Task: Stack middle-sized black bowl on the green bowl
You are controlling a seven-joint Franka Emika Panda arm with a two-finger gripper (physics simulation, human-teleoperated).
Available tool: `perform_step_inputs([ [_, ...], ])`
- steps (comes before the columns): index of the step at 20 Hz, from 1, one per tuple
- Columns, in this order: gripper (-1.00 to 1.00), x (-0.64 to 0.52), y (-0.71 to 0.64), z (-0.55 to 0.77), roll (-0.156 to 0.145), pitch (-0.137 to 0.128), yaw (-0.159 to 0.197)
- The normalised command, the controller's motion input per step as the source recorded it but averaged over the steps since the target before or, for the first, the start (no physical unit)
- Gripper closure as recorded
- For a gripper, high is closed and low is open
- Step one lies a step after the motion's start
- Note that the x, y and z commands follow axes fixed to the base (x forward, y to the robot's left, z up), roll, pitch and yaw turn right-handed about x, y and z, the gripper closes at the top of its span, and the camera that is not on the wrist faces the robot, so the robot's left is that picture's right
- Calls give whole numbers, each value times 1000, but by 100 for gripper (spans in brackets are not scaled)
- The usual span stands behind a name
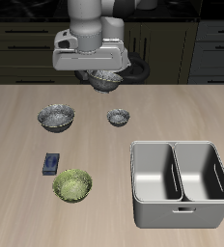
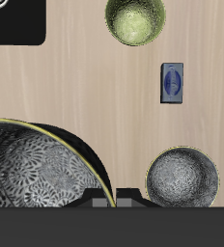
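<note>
My gripper (image 1: 102,75) (image 2: 105,202) is shut on the rim of the middle-sized black bowl (image 1: 106,81) (image 2: 42,178). It holds the bowl above the back of the table. The bowl's silvery mottled inside fills much of the wrist view. The green bowl (image 1: 72,184) (image 2: 135,19) sits upright near the table's front edge, well away from the gripper. The larger dark bowl (image 1: 56,117) (image 2: 182,178) and the smallest dark bowl (image 1: 118,118) stand mid-table. The smallest one is hidden in the wrist view.
A small blue flat object (image 1: 51,162) (image 2: 172,82) lies between the larger dark bowl and the green bowl. A grey two-compartment bin (image 1: 179,147) stands near the front edge, beside the green bowl; its dark corner (image 2: 13,39) shows in the wrist view.
</note>
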Motion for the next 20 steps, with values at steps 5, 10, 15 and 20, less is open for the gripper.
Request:
perform_step_inputs([
  [5,100,19,-154,39,35,-6,30],
  [10,100,158,-95,-67,28,27,26],
  [15,100,229,-175,102,6,-6,-7],
  [20,100,192,-150,169,-1,-24,4],
])
